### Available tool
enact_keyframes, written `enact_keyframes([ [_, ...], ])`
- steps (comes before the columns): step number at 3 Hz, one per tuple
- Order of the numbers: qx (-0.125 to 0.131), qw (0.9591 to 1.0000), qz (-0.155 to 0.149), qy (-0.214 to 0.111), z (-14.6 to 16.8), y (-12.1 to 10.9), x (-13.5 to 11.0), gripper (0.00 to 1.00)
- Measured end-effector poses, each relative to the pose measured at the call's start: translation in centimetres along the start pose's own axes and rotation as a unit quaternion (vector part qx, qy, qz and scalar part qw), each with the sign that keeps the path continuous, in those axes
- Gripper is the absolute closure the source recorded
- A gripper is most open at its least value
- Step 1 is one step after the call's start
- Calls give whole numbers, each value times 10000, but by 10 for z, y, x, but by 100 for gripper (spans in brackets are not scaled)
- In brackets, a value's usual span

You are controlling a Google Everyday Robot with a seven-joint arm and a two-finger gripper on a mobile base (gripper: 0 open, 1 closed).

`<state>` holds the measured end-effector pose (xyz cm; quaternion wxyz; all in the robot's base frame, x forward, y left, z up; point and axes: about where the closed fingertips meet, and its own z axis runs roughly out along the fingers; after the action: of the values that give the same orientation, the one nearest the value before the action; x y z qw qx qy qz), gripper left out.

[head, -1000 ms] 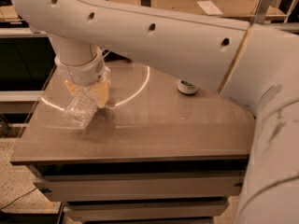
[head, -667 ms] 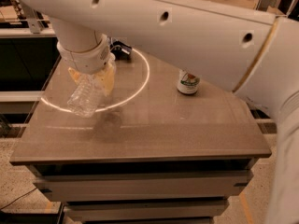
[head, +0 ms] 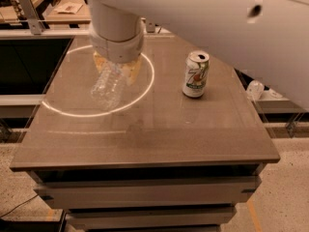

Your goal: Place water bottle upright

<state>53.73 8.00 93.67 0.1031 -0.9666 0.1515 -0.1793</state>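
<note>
The water bottle is clear ribbed plastic. It hangs tilted, base down to the left, over the left part of the brown table. Its top end is hidden inside my gripper. The gripper sits under the thick white wrist, and its yellowish fingers are closed on the bottle's upper part. The cap does not show. The bottle's base is close to the tabletop; I cannot tell whether it touches.
A green-and-white 7UP can stands upright right of the bottle. A bright ring of light lies on the tabletop around the bottle. The white arm spans the upper right. A white object sits beyond the table's right edge.
The gripper and bottle have shifted right and up, and the bottle hangs more steeply. The arm has swung away, so the can now shows in full.
</note>
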Motion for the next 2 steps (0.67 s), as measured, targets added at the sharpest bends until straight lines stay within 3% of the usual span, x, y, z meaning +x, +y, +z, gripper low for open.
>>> enact_keyframes([
  [1, 438, 9985, 73, 323, -13, 22, 15, 100],
  [2, 713, 9928, 93, 958, -24, 39, 18, 100],
])
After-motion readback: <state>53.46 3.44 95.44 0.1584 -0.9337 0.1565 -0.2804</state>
